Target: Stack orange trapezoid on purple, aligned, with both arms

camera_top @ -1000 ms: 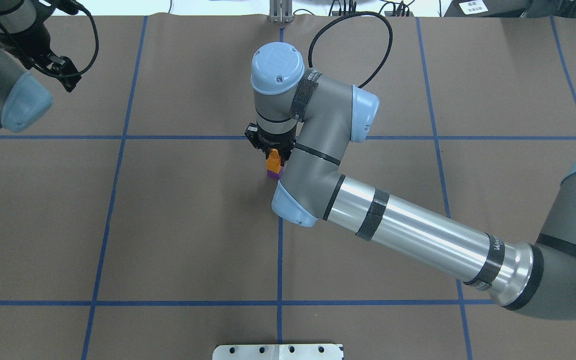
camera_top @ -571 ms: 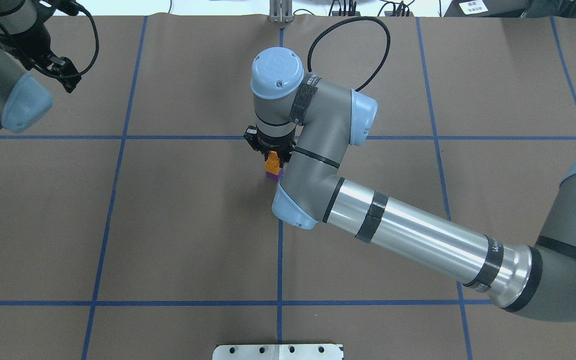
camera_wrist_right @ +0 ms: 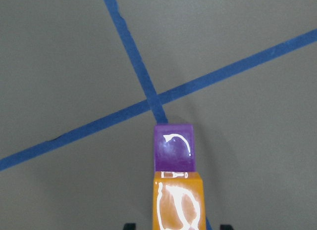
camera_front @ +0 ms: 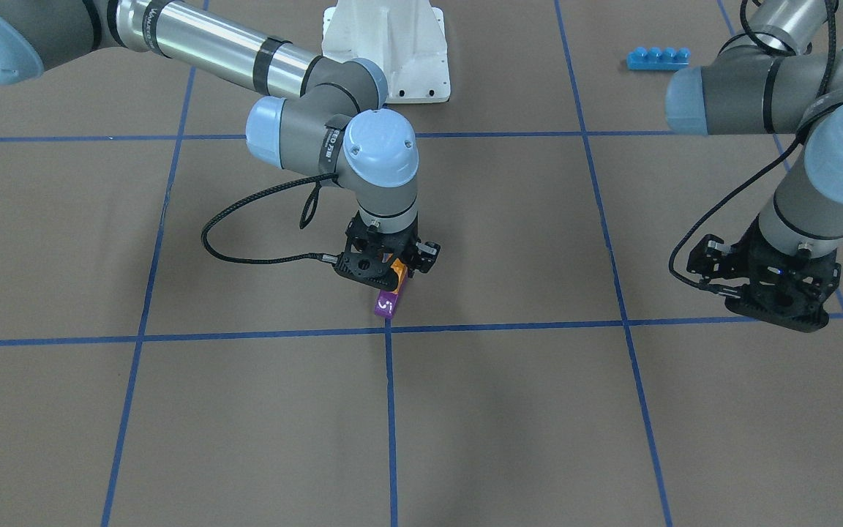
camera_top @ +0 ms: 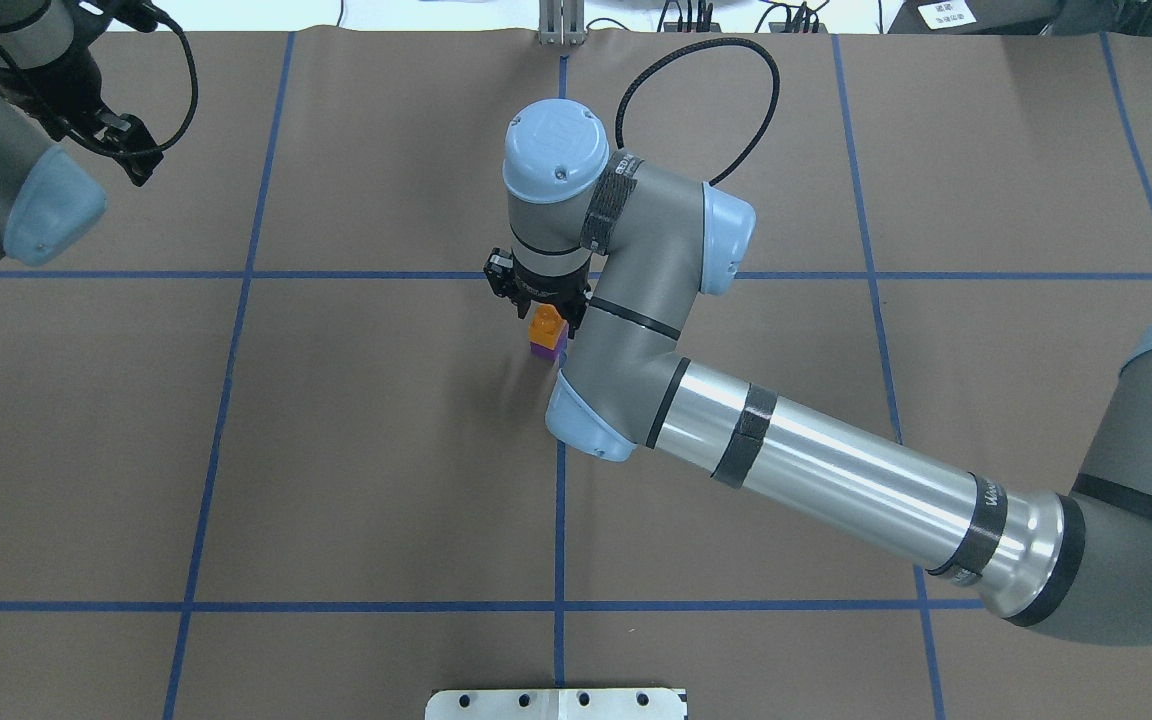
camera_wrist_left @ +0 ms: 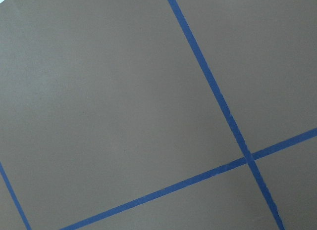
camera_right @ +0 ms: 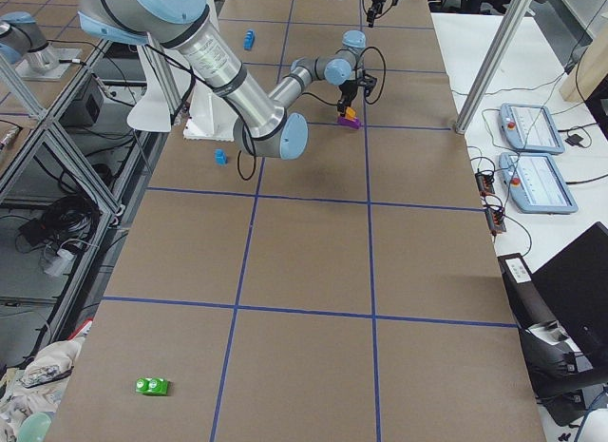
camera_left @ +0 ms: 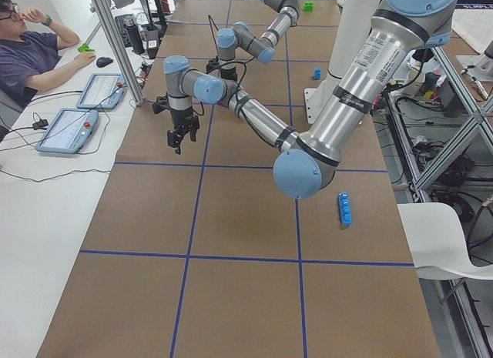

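The orange trapezoid [camera_top: 546,324] sits on the purple brick [camera_top: 548,347] near the table's middle, by a blue tape crossing. The stack also shows in the front view, orange [camera_front: 400,271] over purple [camera_front: 386,303] with its white mark. In the right wrist view the orange trapezoid [camera_wrist_right: 178,203] lies just in front of the purple brick [camera_wrist_right: 173,148]. My right gripper [camera_top: 539,300] hovers close over the stack, open, its fingertips apart from the orange sides. My left gripper [camera_front: 776,296] hangs over bare table far to the side; it is open.
A long blue four-stud brick [camera_front: 658,58] lies near the robot's base on the left arm's side. A small blue brick [camera_right: 220,157] and a green brick [camera_right: 152,386] lie on the right arm's side. The white base mount [camera_front: 385,51] stands at the table's edge. An operator sits beyond the far edge.
My right gripper has opened wider around the orange trapezoid, whose stud now shows from above. The stack has stayed in place. The left arm has not moved.
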Action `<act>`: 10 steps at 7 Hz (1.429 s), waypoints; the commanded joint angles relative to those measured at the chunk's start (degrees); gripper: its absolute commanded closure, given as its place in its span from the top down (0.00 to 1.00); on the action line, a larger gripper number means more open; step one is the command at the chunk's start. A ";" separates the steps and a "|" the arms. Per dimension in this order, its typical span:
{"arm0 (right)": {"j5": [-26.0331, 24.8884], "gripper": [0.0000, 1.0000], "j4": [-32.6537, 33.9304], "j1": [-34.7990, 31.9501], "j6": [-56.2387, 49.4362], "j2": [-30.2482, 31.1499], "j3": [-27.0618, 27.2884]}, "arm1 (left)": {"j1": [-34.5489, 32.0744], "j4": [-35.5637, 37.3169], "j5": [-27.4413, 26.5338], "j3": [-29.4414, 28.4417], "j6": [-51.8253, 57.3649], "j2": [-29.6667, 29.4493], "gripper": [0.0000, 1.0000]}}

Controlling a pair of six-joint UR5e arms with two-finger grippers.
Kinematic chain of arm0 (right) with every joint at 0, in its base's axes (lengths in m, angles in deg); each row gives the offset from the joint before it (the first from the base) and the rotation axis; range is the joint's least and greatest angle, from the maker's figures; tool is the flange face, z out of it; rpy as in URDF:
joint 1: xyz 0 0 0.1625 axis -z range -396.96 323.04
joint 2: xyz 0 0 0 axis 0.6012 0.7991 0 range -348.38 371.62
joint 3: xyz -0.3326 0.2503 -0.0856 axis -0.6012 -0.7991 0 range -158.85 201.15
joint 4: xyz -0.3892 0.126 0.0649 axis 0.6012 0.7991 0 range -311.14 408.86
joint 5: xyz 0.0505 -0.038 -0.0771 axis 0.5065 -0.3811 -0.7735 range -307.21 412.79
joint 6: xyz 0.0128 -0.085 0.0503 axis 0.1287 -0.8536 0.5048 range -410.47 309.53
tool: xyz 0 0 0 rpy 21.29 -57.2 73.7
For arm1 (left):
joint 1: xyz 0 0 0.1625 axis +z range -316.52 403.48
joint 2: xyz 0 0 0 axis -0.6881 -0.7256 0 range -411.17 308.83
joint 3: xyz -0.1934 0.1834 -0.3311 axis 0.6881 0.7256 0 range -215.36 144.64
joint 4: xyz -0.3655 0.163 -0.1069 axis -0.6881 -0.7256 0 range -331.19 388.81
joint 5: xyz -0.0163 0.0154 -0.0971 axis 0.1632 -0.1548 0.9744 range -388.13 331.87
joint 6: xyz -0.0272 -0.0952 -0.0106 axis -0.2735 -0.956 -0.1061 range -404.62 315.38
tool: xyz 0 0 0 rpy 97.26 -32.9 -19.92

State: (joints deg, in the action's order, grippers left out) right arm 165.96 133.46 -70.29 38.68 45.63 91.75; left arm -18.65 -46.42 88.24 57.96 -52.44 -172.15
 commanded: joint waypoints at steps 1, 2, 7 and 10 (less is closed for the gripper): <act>0.03 1.00 -0.13 -0.41 -0.46 -0.25 0.59 | 0.00 0.00 0.00 -0.06 0.00 -0.04 1.00; 0.81 1.00 0.48 -2.41 -0.55 -0.25 3.90 | -0.09 -1.56 0.00 0.03 0.26 0.04 1.00; 10.93 1.00 2.51 -22.34 -29.02 27.63 29.14 | -14.03 -19.29 10.78 0.64 9.93 18.98 1.00; 15.07 1.00 0.85 -34.75 -52.72 42.59 28.46 | -25.54 -20.56 14.74 -1.19 13.51 23.94 1.00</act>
State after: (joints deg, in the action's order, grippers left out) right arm 180.33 135.48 -100.48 -6.56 81.89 120.29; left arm -39.32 -66.42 100.42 57.77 -41.59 -150.12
